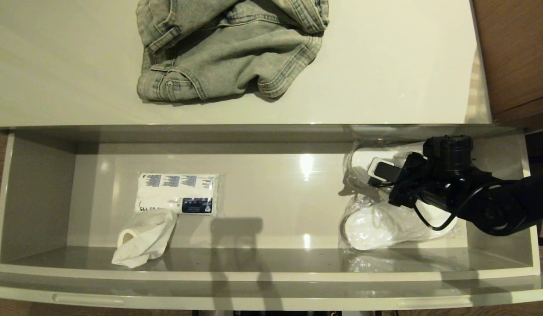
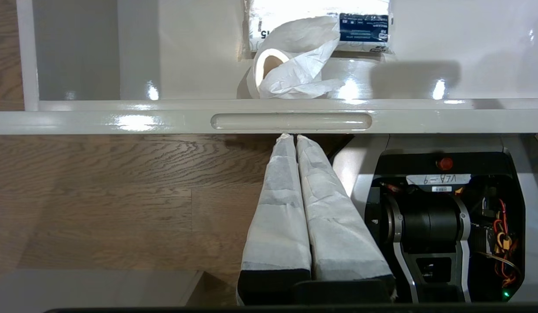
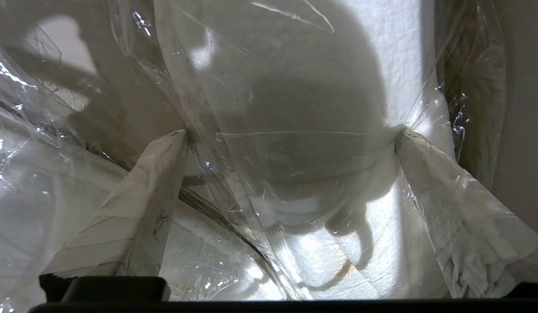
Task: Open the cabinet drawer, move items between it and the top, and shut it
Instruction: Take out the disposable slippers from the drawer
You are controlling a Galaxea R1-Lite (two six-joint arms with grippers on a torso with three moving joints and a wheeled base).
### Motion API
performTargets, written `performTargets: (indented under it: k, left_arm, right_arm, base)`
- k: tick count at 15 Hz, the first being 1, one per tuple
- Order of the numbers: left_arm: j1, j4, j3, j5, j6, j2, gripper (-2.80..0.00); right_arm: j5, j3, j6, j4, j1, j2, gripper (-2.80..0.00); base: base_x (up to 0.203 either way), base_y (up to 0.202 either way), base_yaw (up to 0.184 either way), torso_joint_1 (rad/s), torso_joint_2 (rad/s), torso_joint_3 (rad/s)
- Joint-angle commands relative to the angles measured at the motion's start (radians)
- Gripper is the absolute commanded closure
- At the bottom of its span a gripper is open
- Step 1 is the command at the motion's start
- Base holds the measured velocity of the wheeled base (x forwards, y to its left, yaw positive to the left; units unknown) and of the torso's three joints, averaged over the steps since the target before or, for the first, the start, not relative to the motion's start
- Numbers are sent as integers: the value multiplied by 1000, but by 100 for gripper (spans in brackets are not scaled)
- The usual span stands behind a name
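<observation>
Crinkly clear plastic wraps the slipper packs (image 1: 376, 219) lying at the right end of the open drawer (image 1: 39, 193), one pack toward the back, one nearer the front. The right gripper (image 3: 290, 134) is down on the rear pack, its fingers (image 3: 151, 191) spread wide with the tips pressing into the film on either side of the white slipper; nothing is clamped yet. The pack looks light, soft and slippery, so a pinch across the slipper's body rather than loose film should hold better. The left gripper (image 2: 290, 137) hangs outside the drawer front, fingers together, empty.
</observation>
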Motion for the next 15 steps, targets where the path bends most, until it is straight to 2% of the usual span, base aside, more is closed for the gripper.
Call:
performTargets:
  k: [1,7,8,10,15]
  left_arm:
    - [0,0,1,1,0,0,0]
    - [0,0,0,1,0,0,0]
    - [0,0,0,1,0,0,0]
    - [0,0,0,1,0,0,0]
    - [0,1,0,1,0,0,0]
  right_arm:
    - [-8,10,-5,-3,0,4,-280]
    - [-38,7,-38,-30,-7,49,-280]
    - [-40,7,-39,-32,-7,50,0]
    - [-40,18,-52,-123,-9,66,0]
    - [-43,30,-52,-164,-15,53,0]
  base:
    - [0,0,0,0,0,0]
    - [0,0,0,0,0,0]
    - [0,0,0,0,0,0]
    - [0,0,0,0,0,0]
    - [0,0,0,0,0,0]
